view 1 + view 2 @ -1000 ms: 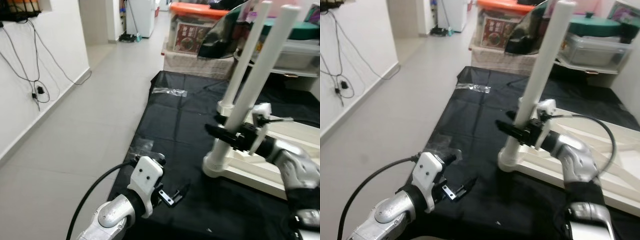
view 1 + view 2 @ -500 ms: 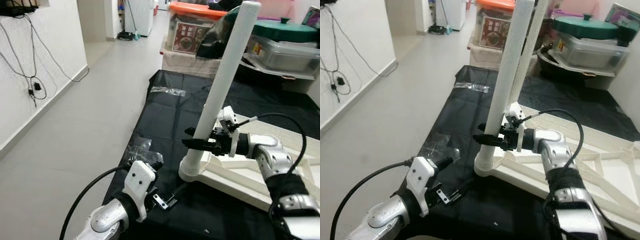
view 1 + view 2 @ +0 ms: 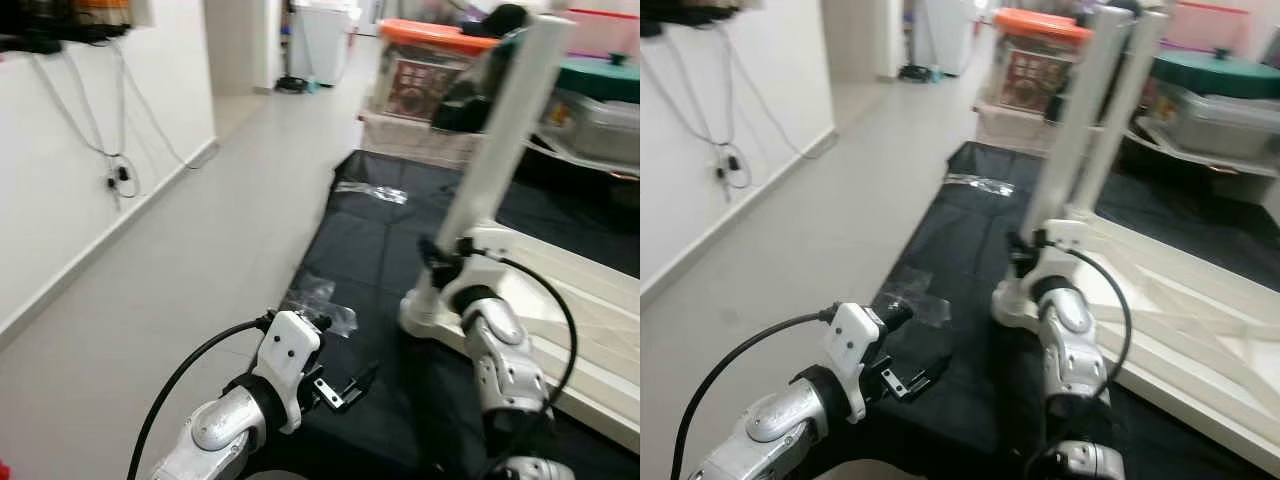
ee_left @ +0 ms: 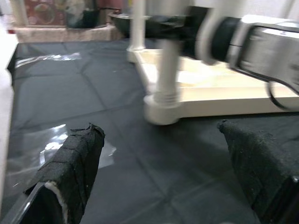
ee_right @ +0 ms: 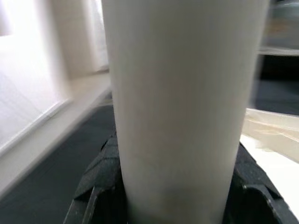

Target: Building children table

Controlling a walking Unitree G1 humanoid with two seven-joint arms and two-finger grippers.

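An upturned white children's table frame (image 3: 590,300) lies on a black sheet (image 3: 370,250). A white leg (image 3: 490,150) stands upright at its near corner, and a second leg (image 3: 1115,120) rises behind it. My right gripper (image 3: 440,262) is shut on the near leg just above its base. In the right wrist view the leg (image 5: 182,102) sits between both black fingers (image 5: 100,186). My left gripper (image 3: 350,385) hovers open over the sheet's front part. Its wrist view shows wide-spread fingers (image 4: 70,172) with nothing between them and the leg's base (image 4: 163,107) beyond.
A crumpled clear plastic bag (image 3: 320,305) lies on the sheet near my left gripper; another plastic strip (image 3: 372,192) lies farther back. Storage boxes with an orange lid (image 3: 420,70) stand behind. A tiled floor (image 3: 200,270) and a white wall with hanging cables (image 3: 115,170) are to the left.
The whole view has shifted as the camera moved. My right gripper stays shut on the leg, its forearm now reaching in from below rather than from the right. The left gripper stays open.
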